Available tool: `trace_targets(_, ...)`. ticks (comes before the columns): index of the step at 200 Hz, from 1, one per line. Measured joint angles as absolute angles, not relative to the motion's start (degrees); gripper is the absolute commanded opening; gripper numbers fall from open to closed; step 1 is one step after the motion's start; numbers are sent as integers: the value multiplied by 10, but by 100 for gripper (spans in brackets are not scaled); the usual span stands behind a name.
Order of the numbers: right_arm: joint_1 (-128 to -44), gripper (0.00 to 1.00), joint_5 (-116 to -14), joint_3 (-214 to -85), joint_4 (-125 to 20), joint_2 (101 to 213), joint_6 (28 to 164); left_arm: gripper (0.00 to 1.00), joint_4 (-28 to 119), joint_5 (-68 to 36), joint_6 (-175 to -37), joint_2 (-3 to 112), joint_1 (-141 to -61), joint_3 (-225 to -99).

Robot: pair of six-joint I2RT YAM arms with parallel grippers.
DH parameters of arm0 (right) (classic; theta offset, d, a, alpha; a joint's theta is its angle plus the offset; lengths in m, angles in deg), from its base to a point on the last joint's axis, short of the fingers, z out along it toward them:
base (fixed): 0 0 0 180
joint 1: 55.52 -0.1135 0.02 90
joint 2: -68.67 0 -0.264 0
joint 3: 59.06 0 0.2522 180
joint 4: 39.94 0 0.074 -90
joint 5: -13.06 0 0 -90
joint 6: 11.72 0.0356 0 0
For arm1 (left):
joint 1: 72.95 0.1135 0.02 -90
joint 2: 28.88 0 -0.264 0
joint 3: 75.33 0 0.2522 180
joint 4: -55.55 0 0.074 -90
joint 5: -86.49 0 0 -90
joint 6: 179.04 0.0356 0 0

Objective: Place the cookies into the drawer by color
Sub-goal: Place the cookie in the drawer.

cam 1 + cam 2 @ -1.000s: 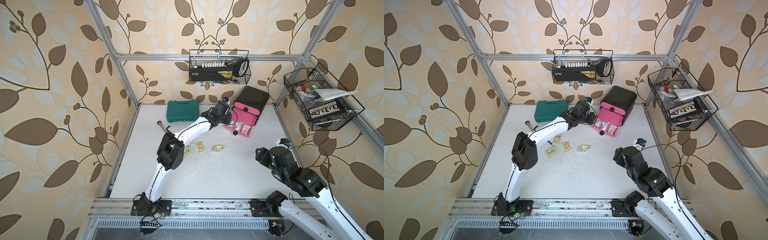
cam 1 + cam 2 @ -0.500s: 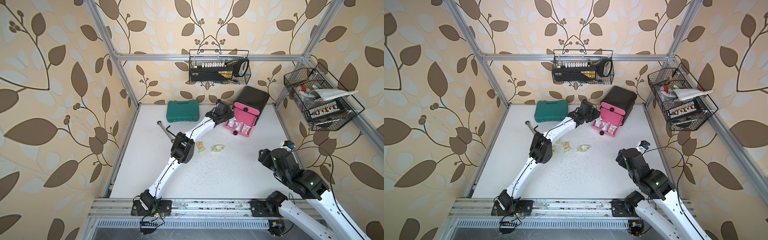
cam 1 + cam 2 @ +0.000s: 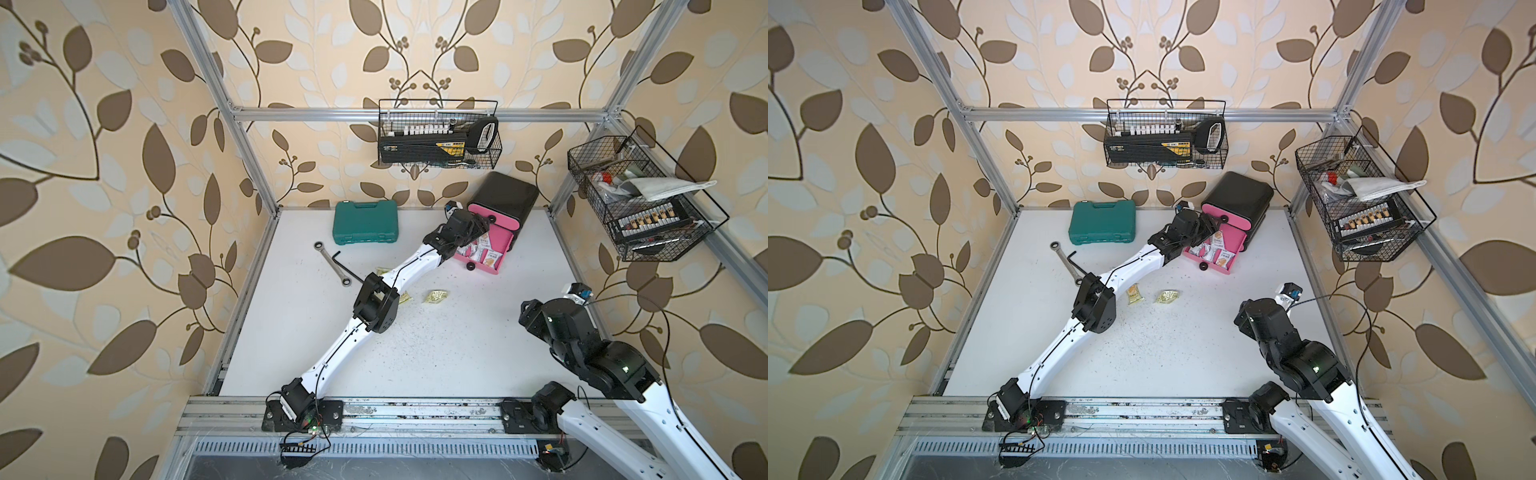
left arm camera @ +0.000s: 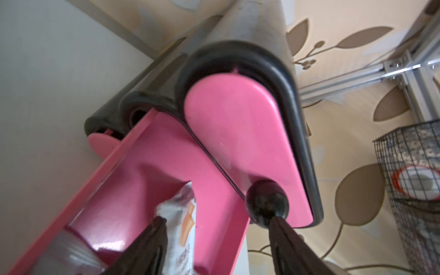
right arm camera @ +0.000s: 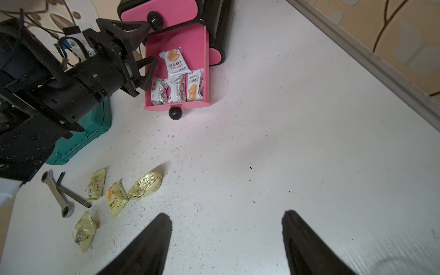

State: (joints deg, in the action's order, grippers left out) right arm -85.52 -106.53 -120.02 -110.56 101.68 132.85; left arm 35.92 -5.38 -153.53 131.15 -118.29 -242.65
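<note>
Above the pulled-out drawer [image 5: 177, 39], left gripper [image 5: 151, 42], jaws apart

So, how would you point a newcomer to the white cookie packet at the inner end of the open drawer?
Find the black cabinet at the far edge of the table and its widely open pink drawer. Inside, the white cookie packet lies alone near the cabinet, cookie picture up, while the other white packets crowd the end by the knob.
</note>
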Motion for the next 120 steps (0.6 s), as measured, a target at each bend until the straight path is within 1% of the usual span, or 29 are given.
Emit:
trace_targets(21,-855,76,-1064,-1200,-1105,1017,1326,84,361,-54,-1527,1304,-1183,-2412)
trace_targets(43,-855,76,-1051,-1201,-1104,1019,1316,87,360,-56,-1503,1263,-1183,-2342)
trace_targets(60,-855,77,-1035,-1202,-1094,1021,1305,88,355,-56,-1474,1216,-1183,-2279)
trace_targets(84,-855,80,-992,-1202,-1063,1029,1275,88,344,-56,-1402,1114,-1183,-2178)
trace_targets(88,-855,81,-981,-1202,-1054,1031,1270,88,339,-55,-1389,1092,-1183,-2162)
trace_targets(92,-855,86,-969,-1202,-1044,1034,1264,88,336,-56,-1375,1071,-1183,-2146)
trace_targets(95,-855,87,-962,-1202,-1036,1036,1263,89,332,-54,-1363,1054,-1183,-2135)
trace_targets(120,-841,87,-886,-1194,-955,1062,1254,91,303,-57,-1269,915,-1179,-2056)
